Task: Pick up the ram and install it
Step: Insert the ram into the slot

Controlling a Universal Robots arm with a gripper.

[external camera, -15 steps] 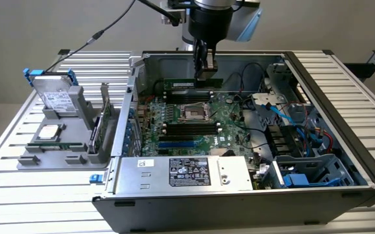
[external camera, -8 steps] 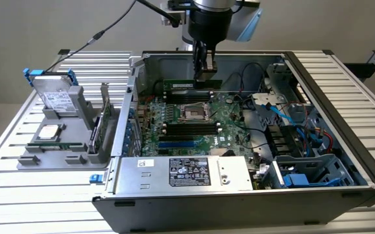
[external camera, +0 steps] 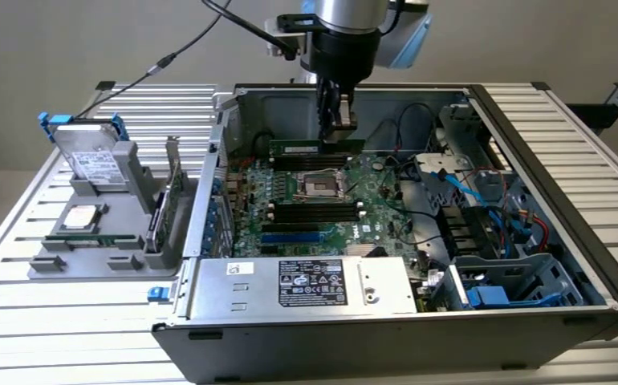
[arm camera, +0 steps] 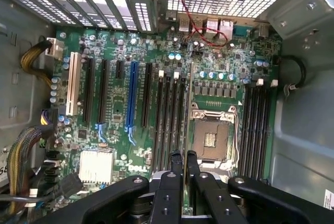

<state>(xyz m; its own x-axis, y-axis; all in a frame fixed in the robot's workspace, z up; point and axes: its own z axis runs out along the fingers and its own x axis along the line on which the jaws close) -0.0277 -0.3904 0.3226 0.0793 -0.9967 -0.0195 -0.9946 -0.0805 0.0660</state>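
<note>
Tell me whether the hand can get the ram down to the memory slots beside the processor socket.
Probably yes. The hand, shut on the ram, hangs over the open case right above those memory slots; they look empty and no cable crosses them.

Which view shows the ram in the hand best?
Exterior view: the ram shows its long green side, held by the hand over the motherboard. The wrist view has it edge-on, just a thin strip between the fingers.
</note>
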